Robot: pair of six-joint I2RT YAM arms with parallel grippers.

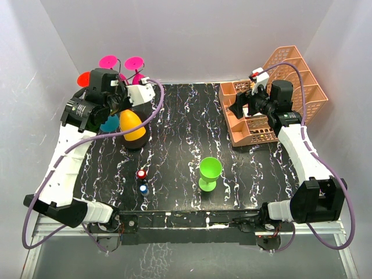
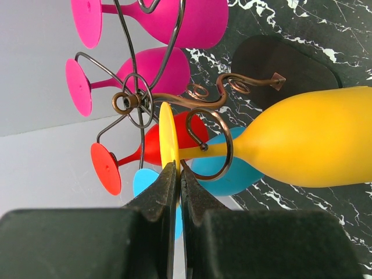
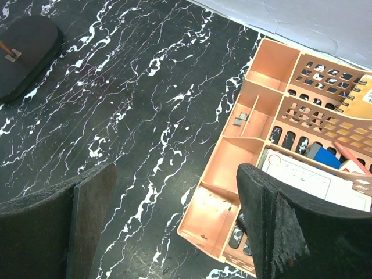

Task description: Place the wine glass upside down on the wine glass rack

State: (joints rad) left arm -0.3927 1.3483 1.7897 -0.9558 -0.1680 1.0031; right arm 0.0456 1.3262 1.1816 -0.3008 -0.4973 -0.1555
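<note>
Tabletop of black veined marble, white walls; left pincer tight on foot of wine glass, right pincer wide.

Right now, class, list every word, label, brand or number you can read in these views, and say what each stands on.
No text can be read.
White card in the peach plastic basket: faint print, too small to read.
White item beside it: red mark, blurred.
Yellow wine glass, wine glass rack: no lettering.
</note>
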